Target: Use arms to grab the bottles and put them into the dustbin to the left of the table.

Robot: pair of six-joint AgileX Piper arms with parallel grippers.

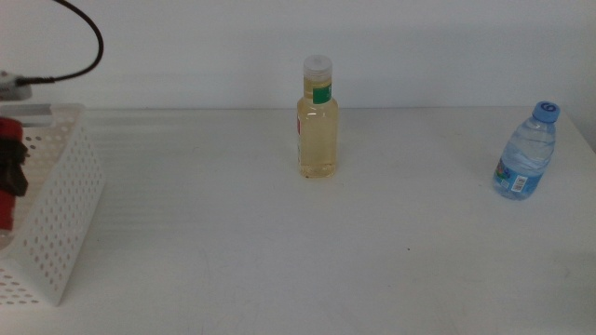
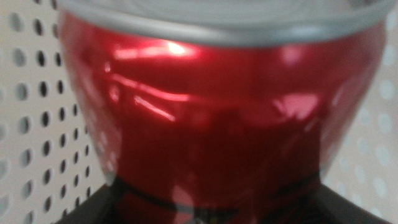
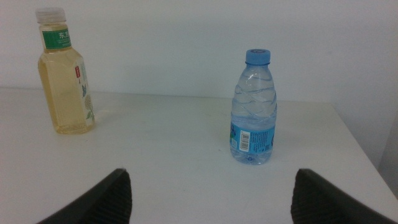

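Middle view: a white table [image 1: 279,261] fills the frame. At centre stands the yellow-liquid bottle [image 1: 318,119], upright, white cap on top. At the far right edge stands the blue-capped water bottle [image 1: 526,152], also upright, well apart from the first. At the left edge sits the white perforated dustbin [image 1: 58,216]; inside it, partly cut off by the frame, something red and black shows, likely the red can [image 1: 8,130] with the left gripper around it.

Left wrist view: the red can [image 2: 217,112] fills almost the whole picture, blurred from closeness, its silver rim at the top. Dark jaw shapes hug its base at both lower corners, so the left gripper [image 2: 211,208] appears clenched on the can. Perforated bin walls show behind, on both sides: the can is held within the bin, seemingly for dropping.

Right wrist view: the right gripper [image 3: 211,196] waits with jaws spread wide at the lower corners, holding nothing. The water bottle [image 3: 254,107] stands right of centre; the yellow bottle [image 3: 63,71] is upper left.
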